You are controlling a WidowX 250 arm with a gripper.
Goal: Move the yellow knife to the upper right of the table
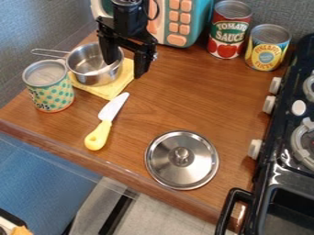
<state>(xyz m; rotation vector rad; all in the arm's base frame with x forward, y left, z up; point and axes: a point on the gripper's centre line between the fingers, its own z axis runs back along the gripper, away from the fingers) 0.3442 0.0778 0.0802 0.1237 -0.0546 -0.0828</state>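
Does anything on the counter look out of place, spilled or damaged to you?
I see nothing spilled or damaged. The only mild oddity is the metal lid, lying knob up near the front edge of the counter, apart from the pot on the yellow cloth. The knife lies flat.

Three cylindrical metal cans are present: one cream with teal dots (49, 91), one red and green (229, 31), one yellow and blue (267, 48). There is one yellow-handled knife (105, 121), one small steel saucepan (92, 69), one round steel lid (182, 170), one yellow cloth (114, 87), one teal toy microwave (197, 20), one black toy stove (266, 181) and one brown wooden counter (184, 96).
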